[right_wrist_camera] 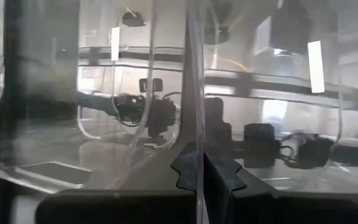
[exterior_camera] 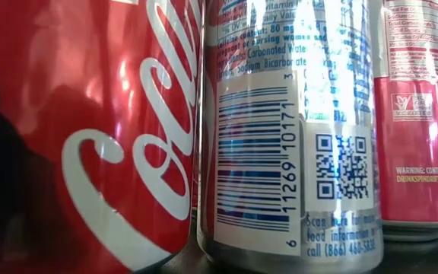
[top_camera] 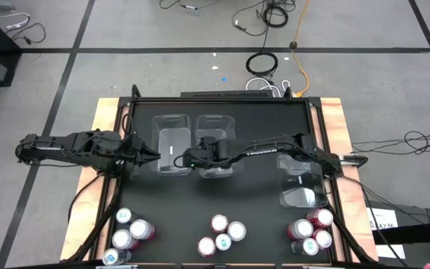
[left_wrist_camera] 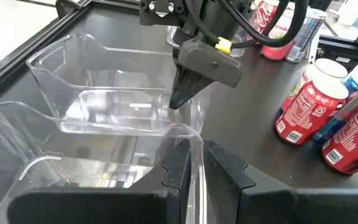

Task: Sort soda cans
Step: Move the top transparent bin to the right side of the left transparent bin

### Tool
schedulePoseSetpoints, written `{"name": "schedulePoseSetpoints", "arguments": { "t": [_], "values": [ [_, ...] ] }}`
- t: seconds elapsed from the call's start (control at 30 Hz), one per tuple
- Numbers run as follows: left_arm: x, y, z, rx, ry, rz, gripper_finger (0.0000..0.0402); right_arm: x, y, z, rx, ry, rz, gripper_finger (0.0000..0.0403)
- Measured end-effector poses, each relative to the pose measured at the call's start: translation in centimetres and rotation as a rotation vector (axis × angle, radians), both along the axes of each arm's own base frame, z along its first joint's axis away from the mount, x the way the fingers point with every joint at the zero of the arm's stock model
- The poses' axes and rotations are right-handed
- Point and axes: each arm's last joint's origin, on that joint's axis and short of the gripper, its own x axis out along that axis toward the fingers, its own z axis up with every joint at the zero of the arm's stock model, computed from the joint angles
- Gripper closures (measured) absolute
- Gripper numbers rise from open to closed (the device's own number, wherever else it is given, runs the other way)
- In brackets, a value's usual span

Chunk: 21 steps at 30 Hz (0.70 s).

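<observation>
While both claws are pinching bin walls, you are not holding any can yet. Your left claw [left_wrist_camera: 196, 163] is gripping the wall of the left clear bin [top_camera: 172, 142]. Your right claw [top_camera: 187, 160] is clamping the wall of the middle clear bin [top_camera: 216, 146]. Slide the bins slowly so they are not tipping. The soda cans [top_camera: 222, 233] are waiting in three bunches along the near edge of the surface [top_camera: 222, 190], well apart from the claws.

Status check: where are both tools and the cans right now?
Left tool shut on a clear bin's wall. Right tool shut on middle bin. Soda cans clustered at near edge, none binned.
</observation>
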Motion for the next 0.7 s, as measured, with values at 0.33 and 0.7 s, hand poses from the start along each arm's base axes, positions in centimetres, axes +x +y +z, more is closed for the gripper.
{"name": "schedulePoseSetpoints", "arguments": {
  "t": [0.33, 0.7],
  "values": [
    [-0.08, 0.00, -0.16, 0.001, 0.018, 0.000, 0.0348, 0.74, -0.84, -0.17, -0.062, -0.061, -0.032, 0.0386],
    [-0.08, 0.00, -0.16, 0.001, 0.019, 0.000, 0.0348, 0.85, -0.42, -0.18, -0.047, -0.069, -0.007, 0.0362]
  ]
}}
